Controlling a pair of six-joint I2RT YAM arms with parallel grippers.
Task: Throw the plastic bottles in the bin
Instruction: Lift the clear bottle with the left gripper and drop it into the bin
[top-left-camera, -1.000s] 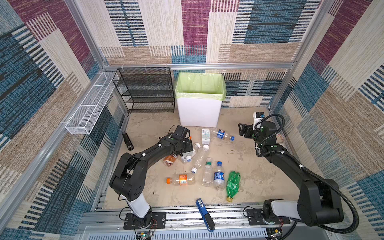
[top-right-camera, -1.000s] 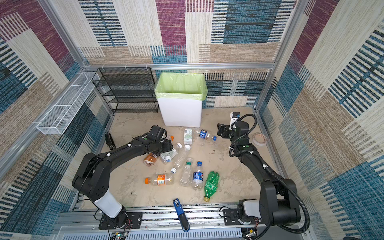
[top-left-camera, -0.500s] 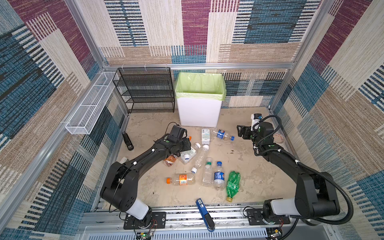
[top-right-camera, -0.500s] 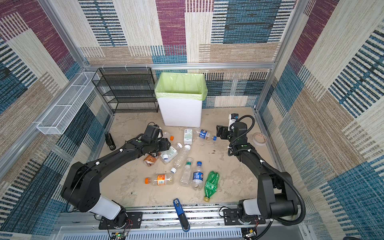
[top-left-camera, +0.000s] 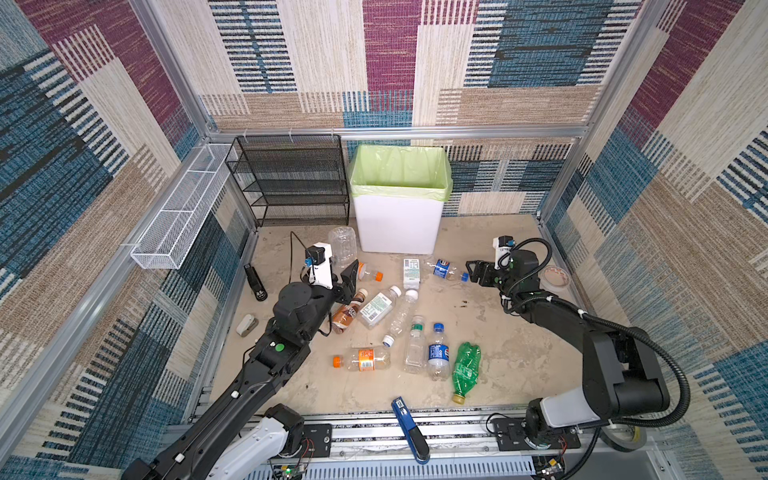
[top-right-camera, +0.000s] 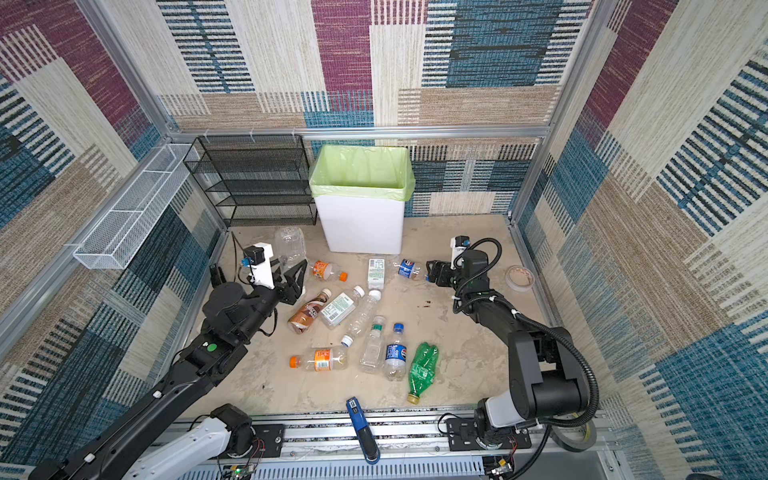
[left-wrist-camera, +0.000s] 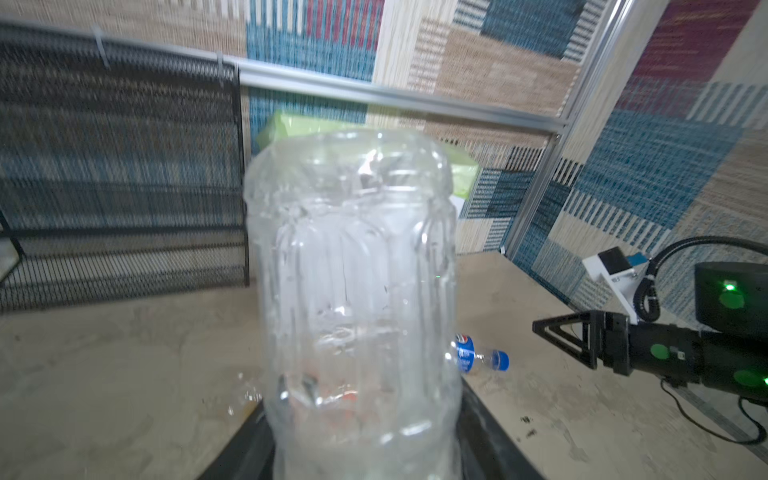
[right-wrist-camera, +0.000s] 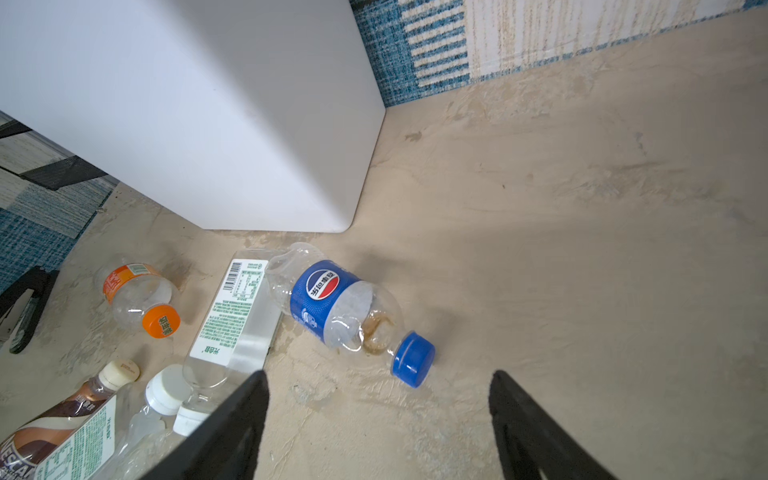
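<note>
My left gripper is shut on a clear plastic bottle, held off the floor just left of the bin. The left wrist view is filled by that bottle, a jaw on each side of it. The bin is white with a green liner. My right gripper is open and low, its fingers a short way from a blue-capped Pepsi bottle lying by the bin's corner. Several more bottles lie on the floor, among them a brown one and a crushed green one.
A black mesh rack stands left of the bin and a white wire basket hangs on the left wall. A tape roll lies behind my right arm. A blue stapler sits at the front edge.
My left gripper closed on the clear bottle and raised it toward the bin. My right gripper edged toward the Pepsi bottle with its jaws narrowing a little.
</note>
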